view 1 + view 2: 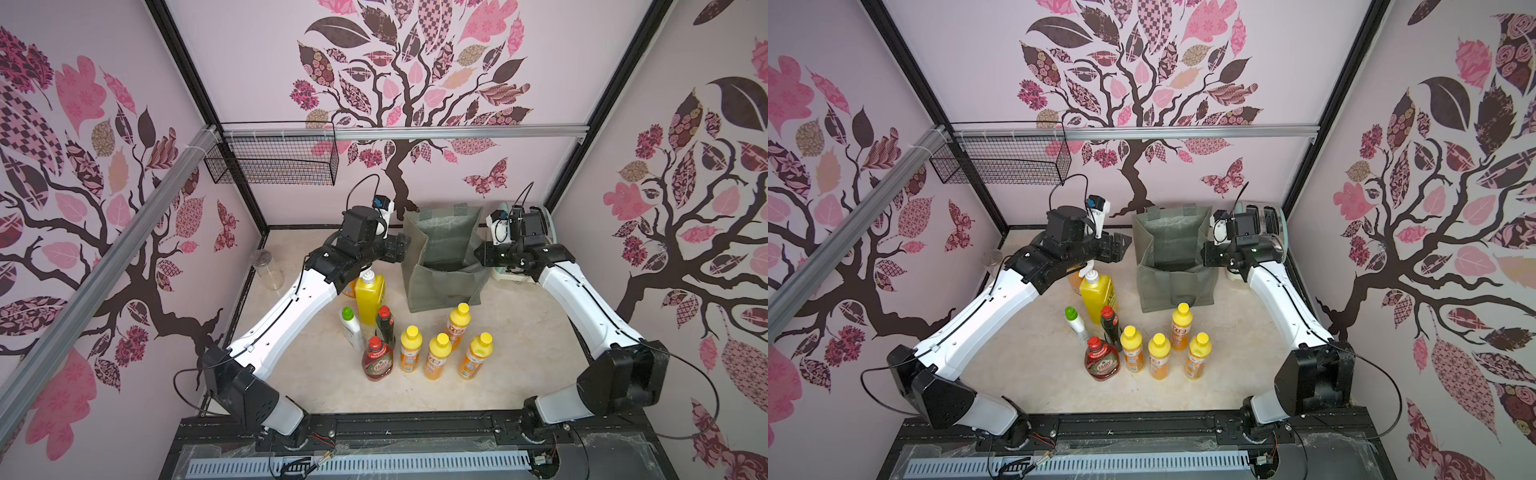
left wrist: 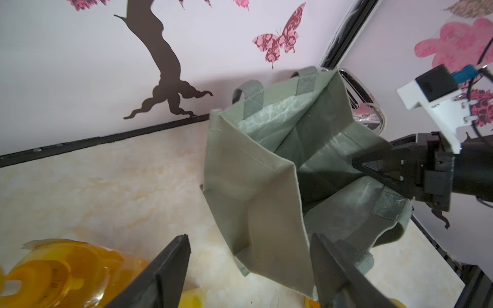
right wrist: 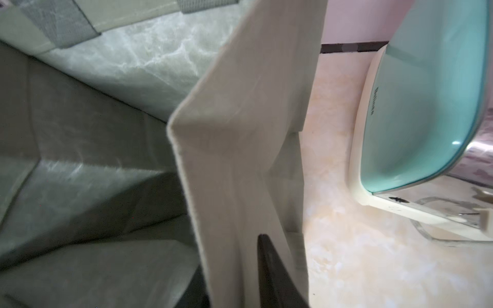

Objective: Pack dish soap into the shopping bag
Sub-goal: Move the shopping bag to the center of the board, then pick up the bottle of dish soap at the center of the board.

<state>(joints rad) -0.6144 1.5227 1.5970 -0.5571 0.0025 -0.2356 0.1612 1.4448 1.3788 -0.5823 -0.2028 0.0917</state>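
Observation:
The grey-green shopping bag [image 1: 444, 270] [image 1: 1173, 266] stands open and upright at the back of the table. My left gripper [image 1: 401, 245] [image 2: 249, 240] is open at the bag's left wall and holds nothing. My right gripper [image 1: 478, 254] [image 3: 230, 261] is partly open and straddles the bag's right wall [image 3: 240, 160]. One of its jaws is inside the bag, the other outside. The dish soap stands in front of the bag: a yellow pump bottle [image 1: 369, 297], a red Fairy bottle [image 1: 377, 359], a white green-capped bottle [image 1: 351, 326], a dark red-capped bottle [image 1: 384, 322] and several small orange bottles [image 1: 438, 357]. An orange pump bottle [image 2: 66, 266] is partly hidden under my left arm.
A clear glass jar [image 1: 268, 270] stands at the back left. A black wire basket [image 1: 274, 160] hangs on the rear rail. A mint-green appliance [image 3: 426, 106] [image 1: 1266, 224] sits close behind my right gripper, by the right wall.

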